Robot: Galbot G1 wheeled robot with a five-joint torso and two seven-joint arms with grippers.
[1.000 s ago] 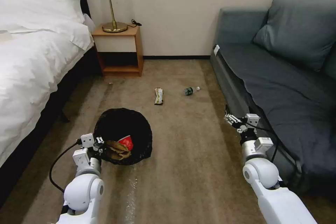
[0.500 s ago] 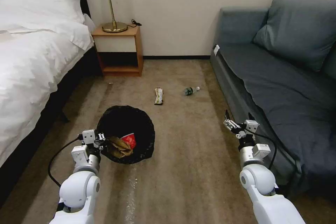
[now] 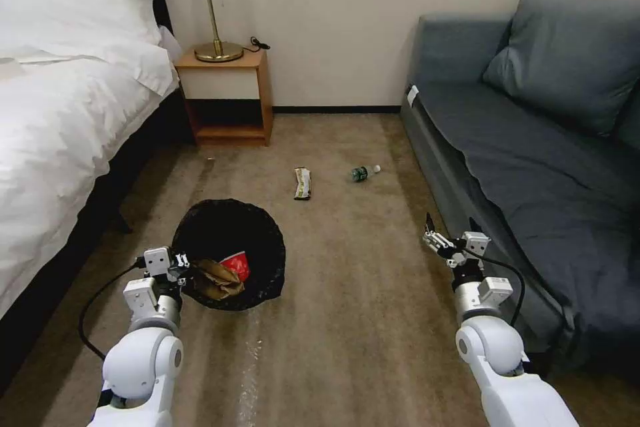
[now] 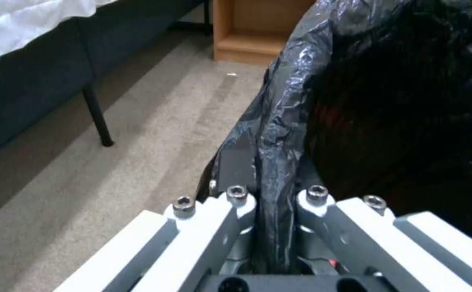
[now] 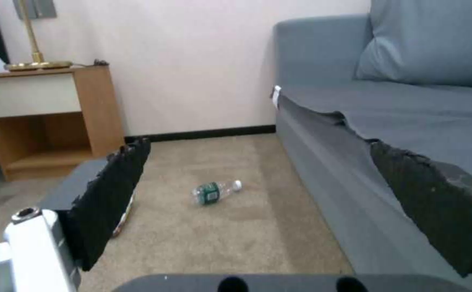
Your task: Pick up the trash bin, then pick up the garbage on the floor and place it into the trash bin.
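Observation:
The trash bin (image 3: 227, 240), lined with a crinkled black bag, is at lower left of the head view, by the bed. My left gripper (image 3: 177, 269) is shut on its near rim. In the left wrist view the fingers (image 4: 236, 202) pinch the folded bag edge of the trash bin (image 4: 398, 101). Inside lie a red-and-white cup (image 3: 235, 265) and crumpled brown paper (image 3: 215, 280). The rest of the garbage, a snack wrapper (image 3: 303, 183) and a plastic bottle (image 3: 364, 173), lies on the carpet farther ahead. My right gripper (image 3: 449, 229) is open and empty beside the sofa, with the bottle (image 5: 216, 192) beyond its pads (image 5: 112, 194).
A white bed (image 3: 60, 113) runs along the left and a grey sofa (image 3: 533, 167) along the right. A wooden nightstand (image 3: 227, 97) with a brass lamp stands against the far wall. Open carpet (image 3: 347, 293) lies between bed and sofa.
My left arm has shifted a little to the left, carrying the trash bin with it. My right arm has drawn back slightly beside the sofa. The wrapper and bottle have not moved.

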